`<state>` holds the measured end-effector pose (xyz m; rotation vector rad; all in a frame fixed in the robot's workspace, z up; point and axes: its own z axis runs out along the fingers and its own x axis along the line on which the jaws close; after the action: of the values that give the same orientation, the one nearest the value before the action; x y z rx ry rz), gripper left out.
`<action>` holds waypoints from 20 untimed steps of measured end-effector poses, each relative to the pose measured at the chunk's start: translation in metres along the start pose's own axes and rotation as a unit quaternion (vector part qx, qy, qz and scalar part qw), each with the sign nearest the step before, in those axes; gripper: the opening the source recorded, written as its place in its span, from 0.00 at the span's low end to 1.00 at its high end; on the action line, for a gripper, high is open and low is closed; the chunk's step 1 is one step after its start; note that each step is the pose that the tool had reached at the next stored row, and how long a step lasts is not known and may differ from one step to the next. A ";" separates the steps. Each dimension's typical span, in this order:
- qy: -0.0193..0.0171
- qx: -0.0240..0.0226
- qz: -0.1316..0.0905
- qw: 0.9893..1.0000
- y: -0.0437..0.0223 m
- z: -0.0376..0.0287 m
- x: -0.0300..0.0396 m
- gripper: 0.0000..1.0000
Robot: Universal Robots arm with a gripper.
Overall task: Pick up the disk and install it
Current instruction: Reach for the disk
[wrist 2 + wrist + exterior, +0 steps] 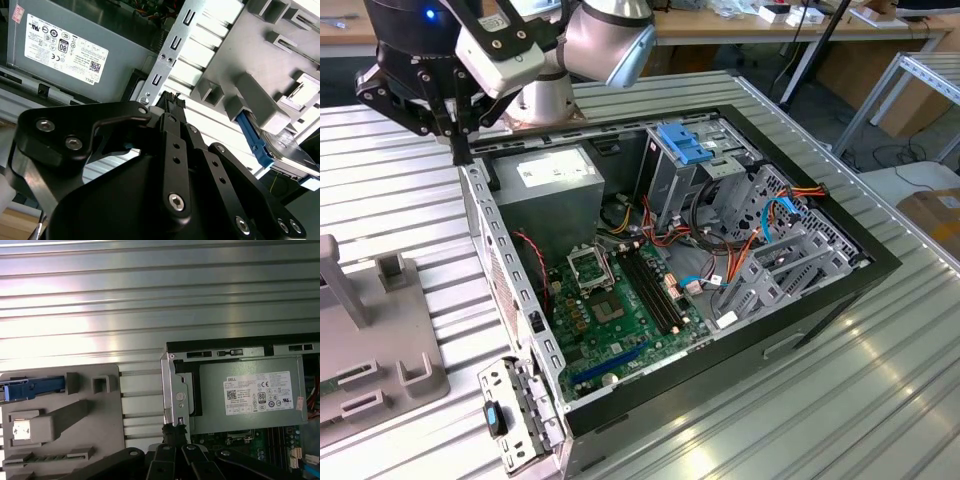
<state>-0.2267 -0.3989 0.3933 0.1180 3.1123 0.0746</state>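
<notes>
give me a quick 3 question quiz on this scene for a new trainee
1. True or false: the disk already sits inside the computer case.
2. The tool is nearest to which part? A) the power supply B) the motherboard C) the drive cage
3. What colour are the rails on the disk?

Key: 1 false; 2 A; 3 blue

One disk [31, 388], one computer case [650, 400]

disk [256, 144] partly behind grey fixture [250, 87], edge-cropped
</notes>
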 end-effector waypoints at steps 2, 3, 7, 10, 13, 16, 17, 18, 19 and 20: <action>0.000 0.000 0.000 1.000 0.0000 0.0000 0.0001 0.11; 0.000 0.000 0.000 1.000 0.0000 0.0000 0.0003 0.11; 0.000 0.000 0.000 1.000 -0.0009 -0.0003 0.0119 0.11; 0.000 0.000 0.000 1.000 -0.0015 -0.0005 0.0195 0.11; 0.000 0.000 0.000 1.000 -0.0016 -0.0006 0.0216 0.11; 0.000 0.000 0.000 1.000 -0.0016 -0.0006 0.0217 0.11; 0.000 0.000 0.000 1.000 -0.0017 -0.0006 0.0219 0.11; 0.000 0.000 0.000 1.000 -0.0017 -0.0006 0.0229 0.11; 0.000 0.000 0.000 1.000 -0.0018 -0.0006 0.0235 0.11; 0.000 0.000 0.000 1.000 -0.0018 -0.0007 0.0244 0.11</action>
<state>-0.2511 -0.3990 0.3933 0.1180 3.1123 0.0746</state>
